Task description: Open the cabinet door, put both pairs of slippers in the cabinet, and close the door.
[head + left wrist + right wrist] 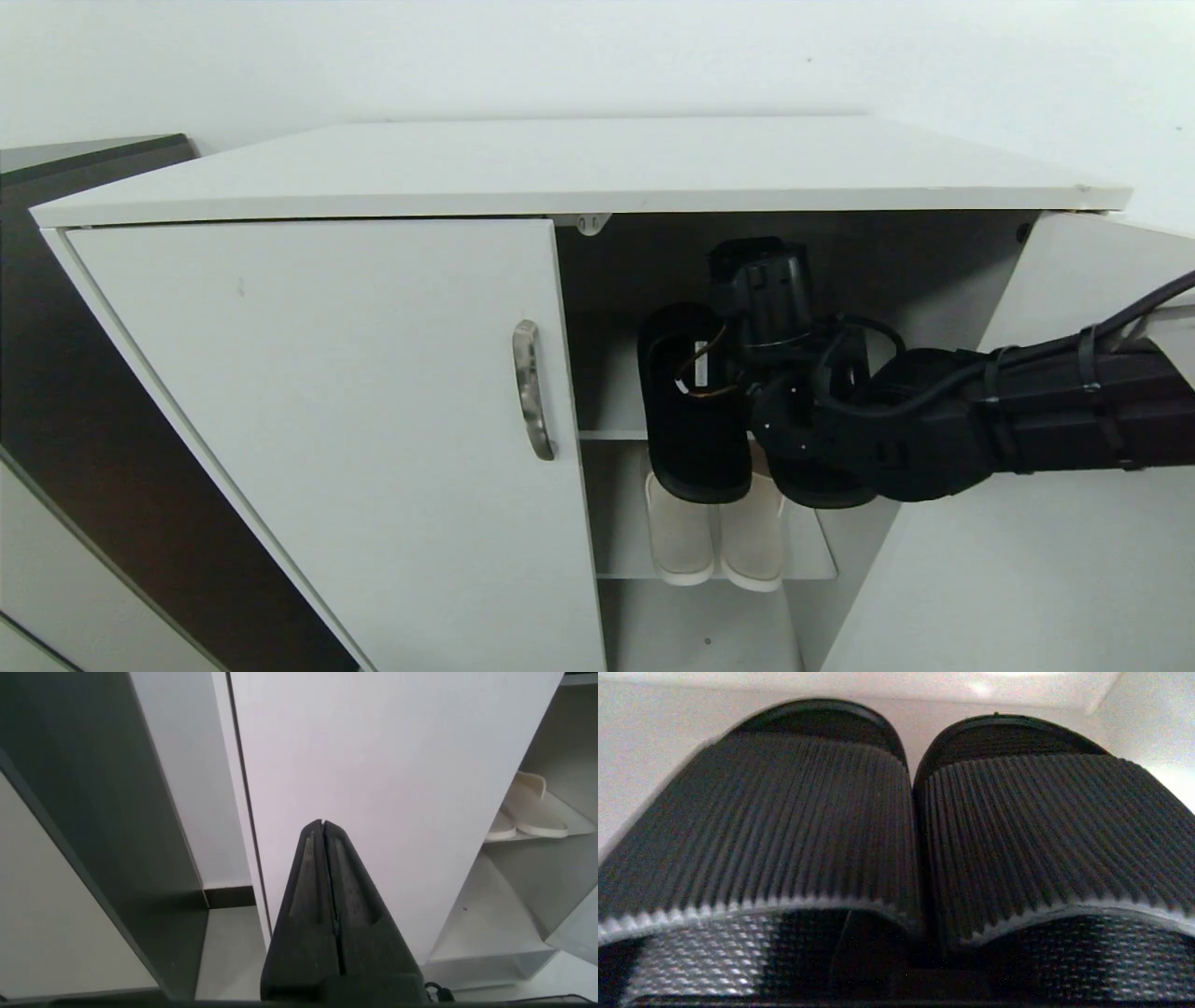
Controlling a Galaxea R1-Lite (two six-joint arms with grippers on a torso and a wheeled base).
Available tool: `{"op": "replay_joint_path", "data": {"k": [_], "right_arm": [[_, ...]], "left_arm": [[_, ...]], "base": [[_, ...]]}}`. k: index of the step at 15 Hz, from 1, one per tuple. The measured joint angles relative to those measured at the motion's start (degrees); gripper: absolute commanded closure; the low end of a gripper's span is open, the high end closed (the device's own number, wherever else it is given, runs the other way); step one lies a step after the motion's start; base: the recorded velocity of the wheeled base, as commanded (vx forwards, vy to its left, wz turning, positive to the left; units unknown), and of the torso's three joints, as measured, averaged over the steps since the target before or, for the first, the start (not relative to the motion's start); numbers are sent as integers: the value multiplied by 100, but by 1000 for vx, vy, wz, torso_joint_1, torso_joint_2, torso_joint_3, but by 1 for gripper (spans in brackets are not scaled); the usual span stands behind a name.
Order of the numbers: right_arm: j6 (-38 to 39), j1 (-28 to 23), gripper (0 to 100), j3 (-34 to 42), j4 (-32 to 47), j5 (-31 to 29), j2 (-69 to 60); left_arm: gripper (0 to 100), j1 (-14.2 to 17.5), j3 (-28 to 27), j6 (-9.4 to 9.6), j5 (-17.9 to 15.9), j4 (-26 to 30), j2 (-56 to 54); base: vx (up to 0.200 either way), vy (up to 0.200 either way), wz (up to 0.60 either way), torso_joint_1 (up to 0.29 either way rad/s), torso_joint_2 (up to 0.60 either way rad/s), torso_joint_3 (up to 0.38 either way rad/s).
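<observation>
My R hand [736,375] grasping black slippers [695,429] at cabinet [560,168] upper shelf [611,434]; white pair [714,537] already in. Next: set down, release. L hand [322,829] clenched, empty.

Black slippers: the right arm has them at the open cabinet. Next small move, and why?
Probably ease the right gripper forward and level the black slippers onto the upper shelf before releasing. The pair hangs steeply in front of that shelf's edge, not resting on it, and the white slippers already take up the shelf below.

Bright even light; cabinet [579,159] inside in shadow; R wrist view dim.
</observation>
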Motion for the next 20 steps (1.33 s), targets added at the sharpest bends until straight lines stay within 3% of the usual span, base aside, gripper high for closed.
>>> {"op": "replay_joint_path", "data": {"k": [5,14,15,20], "right_arm": [[0,-199,100,-827,523,121,350],[79,-268,100,-1067,516,124,703],[99,-273,0,-1067,516,124,714],[112,-262,0,-946,507,121,725]], "left_arm": [[100,0,0,-6,0,2,0],[100,0,0,-6,0,0,0],[100,0,0,-4,0,2,0],[100,0,0,-6,0,2,0]], "base": [[0,0,0,0,0,0],[0,0,0,0,0,0],[0,0,0,0,0,0],[0,0,0,0,0,0]]}}
